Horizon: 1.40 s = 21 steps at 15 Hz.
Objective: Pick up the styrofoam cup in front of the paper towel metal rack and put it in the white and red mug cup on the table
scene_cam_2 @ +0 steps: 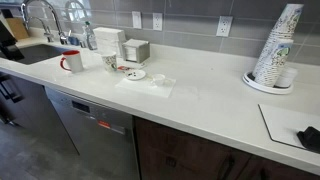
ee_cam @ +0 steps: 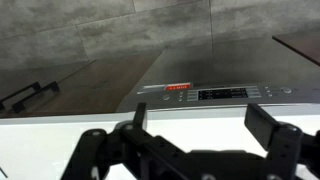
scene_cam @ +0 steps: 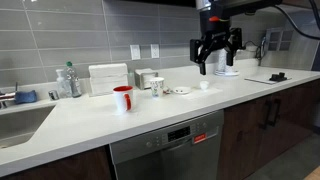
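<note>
A long white countertop runs through both exterior views, backed by a grey tiled wall, with a stainless dishwasher set under it. The wrist view looks down over the counter edge at that dishwasher's control panel, where a small red label shows. The black gripper hangs in the air above the front edge of the counter, its two fingers spread wide with nothing between them. The wrist view shows the same gap, with one dark finger on each side and only bare counter between them. A tall leaning stack of patterned cups sits on a round dish at one end of the counter, well apart from the task's things. A white boxy dispenser stands against the wall, and just beside it is a smaller box-shaped holder. The white and red mug cup stands upright on the counter toward the sink end, closer to the counter's front edge than the dispenser. The styrofoam cup stands upright near the mug but not touching it, just in front of the small holder. It is well apart from the gripper, which hovers off to its side. A small saucer lies on the counter just beside the styrofoam cup, on the side away from the mug.
</note>
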Available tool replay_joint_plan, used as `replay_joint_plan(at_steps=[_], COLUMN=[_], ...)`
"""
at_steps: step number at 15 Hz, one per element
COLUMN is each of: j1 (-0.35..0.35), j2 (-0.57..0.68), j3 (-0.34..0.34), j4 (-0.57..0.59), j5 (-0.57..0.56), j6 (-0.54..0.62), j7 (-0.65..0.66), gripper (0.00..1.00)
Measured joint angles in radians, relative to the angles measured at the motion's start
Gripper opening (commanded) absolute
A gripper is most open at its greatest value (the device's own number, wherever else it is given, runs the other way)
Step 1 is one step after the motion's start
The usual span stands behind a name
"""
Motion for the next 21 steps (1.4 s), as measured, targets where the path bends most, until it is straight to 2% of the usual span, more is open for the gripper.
replay_joint_plan(at_steps=[15,21], j1=[0.0,-0.06], j2=[0.002,0.096], j3=[-0.004,-0.056], j4=[0.003,0.107], j5=[-0.001,-0.029], j6=[0.001,0.079], j7=[0.0,0.004], gripper=[1.0,1.0])
